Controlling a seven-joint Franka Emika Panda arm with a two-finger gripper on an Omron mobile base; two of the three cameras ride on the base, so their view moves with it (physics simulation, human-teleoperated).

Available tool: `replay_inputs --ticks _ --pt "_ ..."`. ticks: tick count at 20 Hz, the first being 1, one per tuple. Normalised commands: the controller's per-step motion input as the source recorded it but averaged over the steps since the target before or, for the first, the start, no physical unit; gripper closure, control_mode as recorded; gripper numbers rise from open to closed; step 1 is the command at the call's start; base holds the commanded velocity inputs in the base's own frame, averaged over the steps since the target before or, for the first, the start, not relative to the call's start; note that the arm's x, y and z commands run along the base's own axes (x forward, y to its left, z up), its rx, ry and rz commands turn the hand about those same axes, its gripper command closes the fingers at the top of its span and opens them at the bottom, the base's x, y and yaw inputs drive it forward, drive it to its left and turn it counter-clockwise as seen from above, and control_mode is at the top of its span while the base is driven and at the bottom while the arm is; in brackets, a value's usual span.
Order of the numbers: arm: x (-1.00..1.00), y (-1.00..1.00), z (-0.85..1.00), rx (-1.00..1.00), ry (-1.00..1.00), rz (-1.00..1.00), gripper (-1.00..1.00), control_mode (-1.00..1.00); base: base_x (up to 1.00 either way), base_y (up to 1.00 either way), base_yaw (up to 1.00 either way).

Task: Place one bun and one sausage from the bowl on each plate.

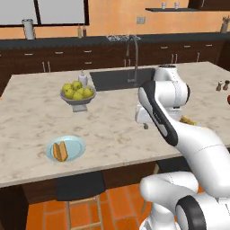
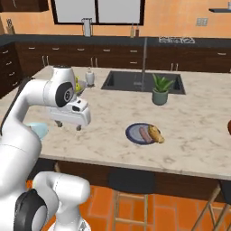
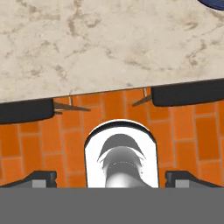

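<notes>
On the dark blue plate (image 2: 131, 134) near the counter's front edge lie a sausage (image 2: 144, 133) and a bun (image 2: 155, 134). The pale light-blue plate (image 1: 75, 152) at the counter's left holds only a bun. A dark reddish sliver of the bowl (image 2: 229, 128) shows at the far right edge. My gripper (image 2: 68, 126) hovers open and empty above the counter between the two plates, left of the dark plate. In the hand view its fingertips (image 3: 41, 178) stand wide apart over the counter edge, with a corner of the dark plate (image 3: 214, 3) at top right.
A grey pedestal bowl of yellow-green fruit (image 1: 77, 94) stands behind the pale plate. The sink (image 2: 126, 81) with its tap, a potted plant (image 2: 160, 90) and a soap bottle (image 2: 90, 77) sit further back. Dark stools (image 3: 188, 94) stand below the counter front.
</notes>
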Motion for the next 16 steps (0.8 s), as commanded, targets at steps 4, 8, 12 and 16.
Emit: replay_inputs --ticks 4,8,12,16 --pt "0.00 0.00 0.00 0.00 0.00 0.00 -1.00 1.00 0.09 -1.00 0.00" --pt "0.00 0.00 0.00 0.00 0.00 0.00 -1.00 1.00 0.09 -1.00 0.01" --pt "0.00 0.00 0.00 0.00 0.00 0.00 -1.00 1.00 0.03 -1.00 0.09" --pt "0.00 0.00 0.00 0.00 0.00 0.00 -1.00 1.00 0.09 -1.00 0.03"
